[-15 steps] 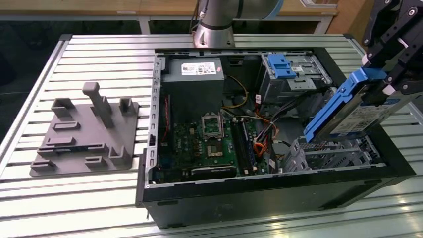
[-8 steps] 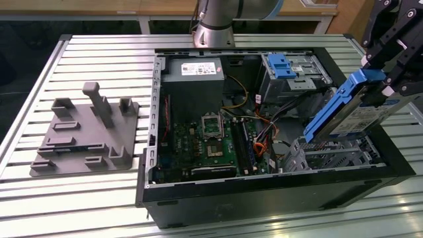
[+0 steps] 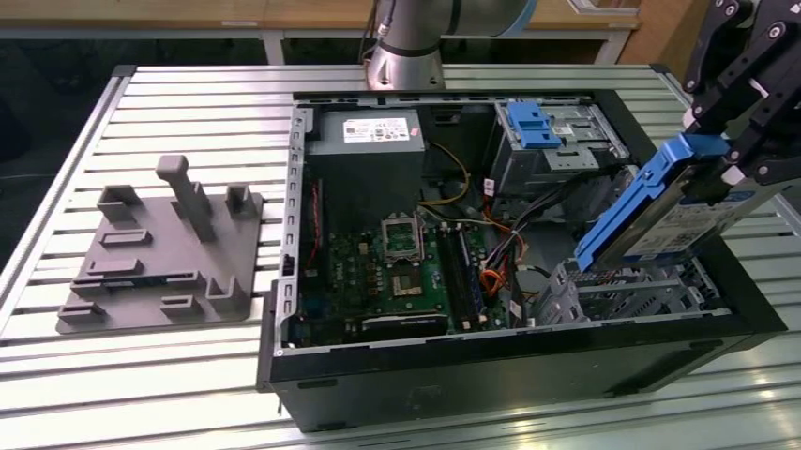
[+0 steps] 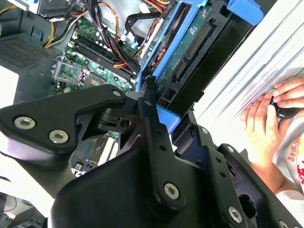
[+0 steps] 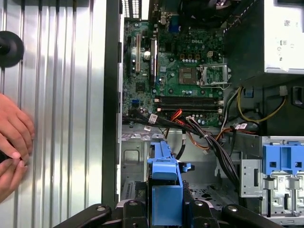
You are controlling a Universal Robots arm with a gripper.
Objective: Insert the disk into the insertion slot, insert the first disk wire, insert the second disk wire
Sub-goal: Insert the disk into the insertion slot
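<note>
Gripper (image 3: 719, 155): pinching the top end of the disk (image 3: 663, 220) by its blue frame
Where: tilted in the air over the insertion slot (image 3: 632, 292), low end right at the opening, touching or not hard to tell
Around: open computer case (image 3: 501, 361) on a ribbed metal table (image 3: 188, 375), a person's two hands holding a small dark object beside the case
Feel, a guess: hard, stiff, a bit heavy, easy to hurt if dropped or bumped
Slippery bits: smooth silver faces, likely slick
Best hold: the blue plastic sides, away from the plug end and the white label
</note>
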